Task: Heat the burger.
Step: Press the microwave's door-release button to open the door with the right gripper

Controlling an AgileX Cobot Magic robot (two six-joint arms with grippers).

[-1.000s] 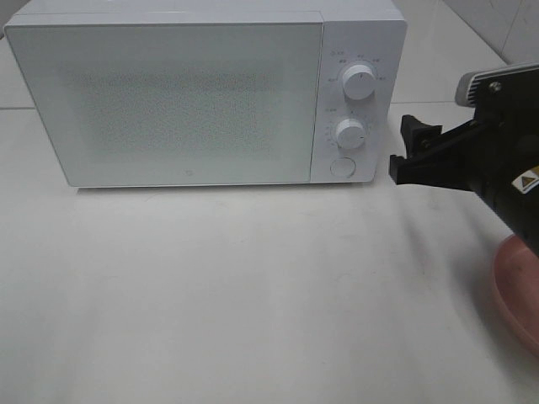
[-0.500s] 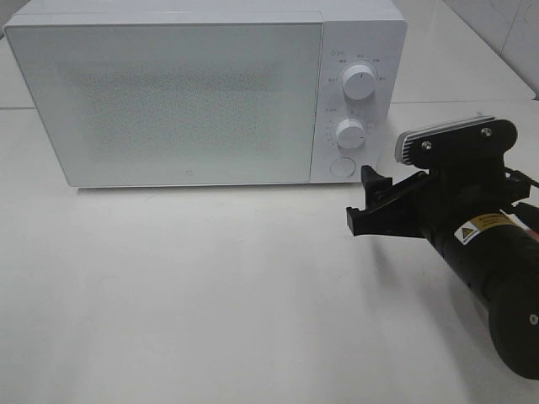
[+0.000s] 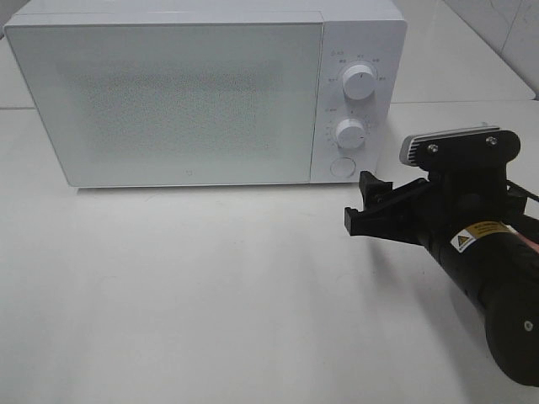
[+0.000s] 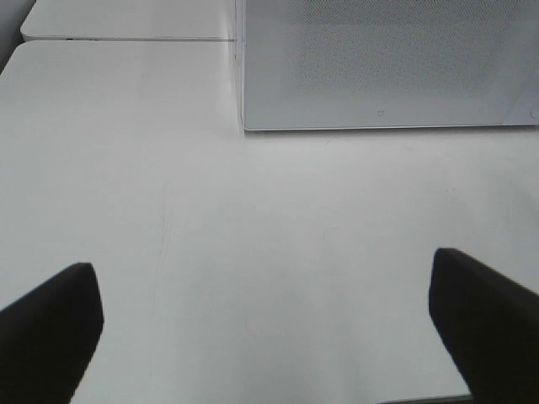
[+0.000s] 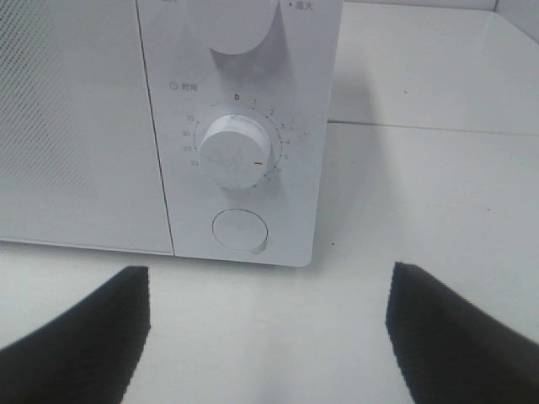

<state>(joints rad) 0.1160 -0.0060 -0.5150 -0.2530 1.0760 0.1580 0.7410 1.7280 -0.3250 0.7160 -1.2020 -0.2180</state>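
1. Microwave (image 3: 362,34): sits at the back of the white table (image 3: 210,295), door (image 3: 168,101) closed; upper knob (image 3: 360,82), lower knob (image 3: 349,133) and round button (image 3: 341,167) stacked down the panel beside the door.
2. Right gripper (image 3: 360,200): hovers low over the table just in front of that panel, released, fingers spread wide, grasps nothing; points toward the lower knob and round button.
3. Left gripper (image 4: 261,269): outside the high view; likewise released, fingers far apart above the table, nothing between them, facing the microwave's front lower edge.
4. Burger: visible in no view; cannot tell where it lies.
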